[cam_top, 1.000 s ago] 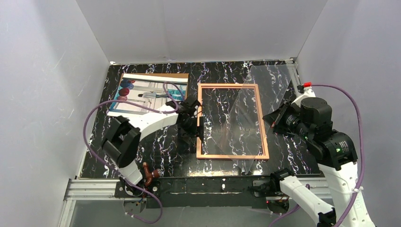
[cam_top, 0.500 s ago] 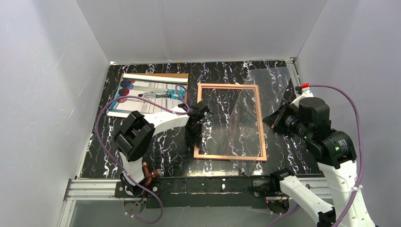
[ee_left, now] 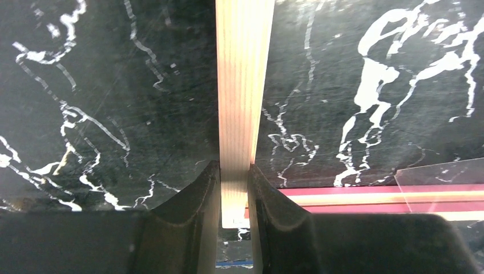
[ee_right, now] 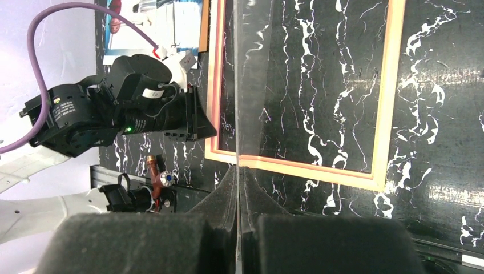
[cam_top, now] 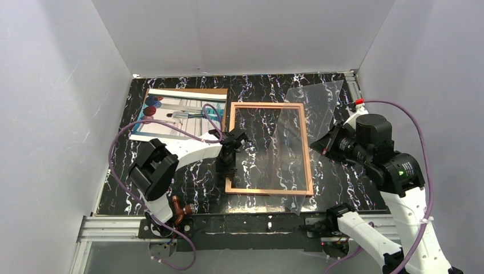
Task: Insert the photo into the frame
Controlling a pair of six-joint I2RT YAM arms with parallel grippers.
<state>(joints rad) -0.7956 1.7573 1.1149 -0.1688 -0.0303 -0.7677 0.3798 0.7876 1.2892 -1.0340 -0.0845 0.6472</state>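
The frame point(cam_top: 268, 191) lies copper-orange side up on the black marbled table. My left gripper point(cam_top: 228, 158) is shut on its left bar, and in the left wrist view that pale bar point(ee_left: 242, 85) sits pinched between the two fingers point(ee_left: 197, 205). A pink-red bar point(ee_left: 354, 197) runs off to the right there. My right gripper point(cam_top: 315, 147) is shut on the edge of the clear pane point(cam_top: 325, 103), which it holds tilted over the frame's right side. The right wrist view sees the pane point(ee_right: 245, 85) edge-on above the frame point(ee_right: 388, 114). The photo point(cam_top: 174, 114) lies face up at the back left.
A brown backing board point(cam_top: 221, 96) lies under the photo, showing along its top and right edges. White walls close in the table on the left, back and right. An aluminium rail point(cam_top: 114, 225) runs along the near edge by the arm bases.
My left gripper has shut on the frame's left bar and the frame has slid a little to the left. The right arm has followed leftward with the pane.
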